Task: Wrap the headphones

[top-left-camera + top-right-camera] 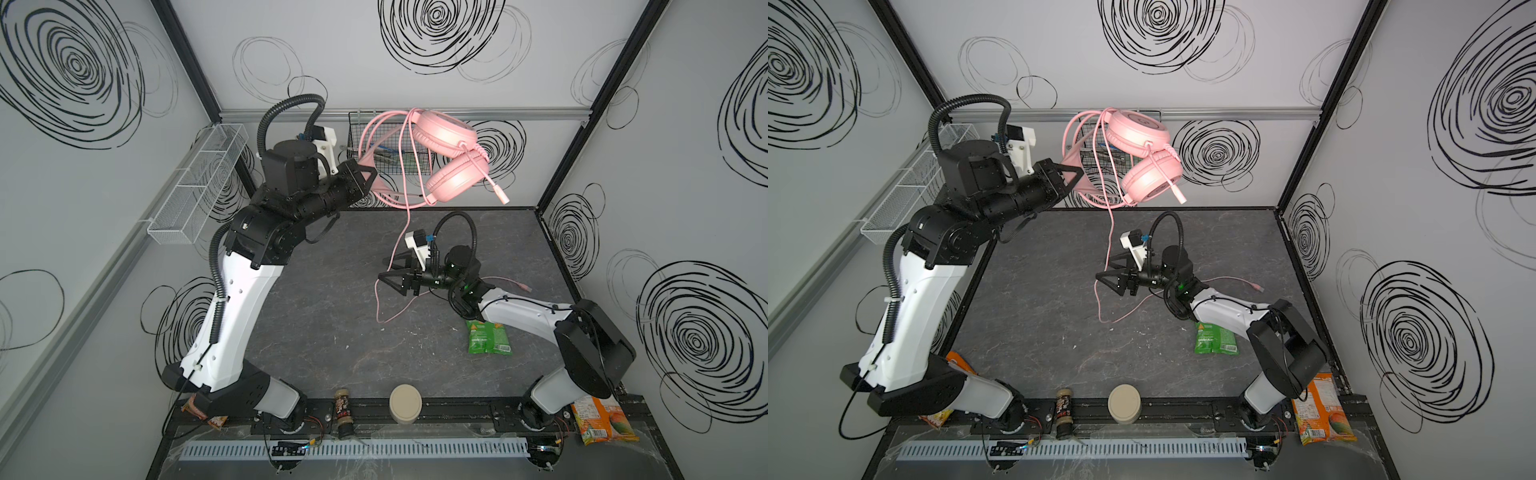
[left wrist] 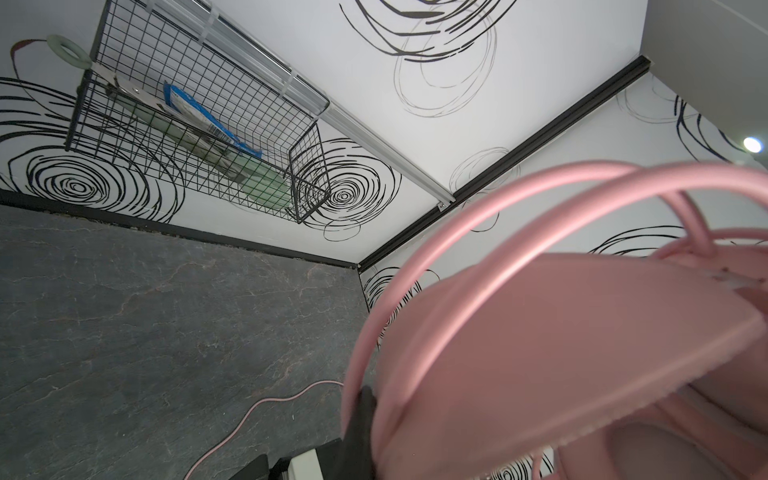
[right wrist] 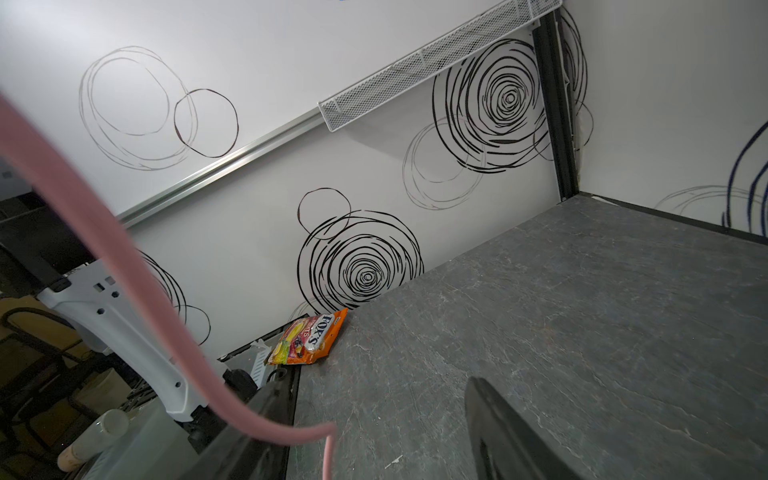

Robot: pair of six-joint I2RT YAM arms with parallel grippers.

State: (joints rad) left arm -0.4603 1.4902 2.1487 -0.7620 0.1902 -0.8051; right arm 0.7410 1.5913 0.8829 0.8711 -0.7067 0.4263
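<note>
**Headset held aloft, long cable hanging loose**

On the left wall hangs a white mesh tray (image 1: 195, 183), stiff and fine-holed. Right of it, the left tool (image 1: 373, 173) is clamped tight on the headband (image 2: 561, 332) of the headphones (image 1: 446, 135). It holds them in the air in front of a black wire basket (image 1: 355, 133), well above the surface (image 1: 316, 332). The left wrist view shows the band close up: thin, smooth pink tubes arch over a broad, flat padded strap, with a dark finger (image 2: 357, 419) pressed against it. The earcups (image 1: 453, 178) hang right of the grip. They are round, with glossy shells and soft matte cushions, and a short stiff boom microphone (image 1: 496, 189) pokes out below.

The cable (image 1: 398, 237), thin and limp, drops from the headset to the right tool (image 1: 386, 268), whose jaws stand wide apart. It passes across them and lies against one finger in the right wrist view, not pinched. From there it sags to the surface, bends back and runs under the right arm to its plug (image 1: 524, 286). The plug lies flat on the dark, stone-veined top, near a crinkly green snack packet (image 1: 486, 336).

The winding looks at most partly done. The pink strands crossing near the cups may include a turn of cable, but I cannot tell them from the band's tubes. What remains, by my reading, is to gather the long slack, lay it round the headset and bring in the plug end.
</note>
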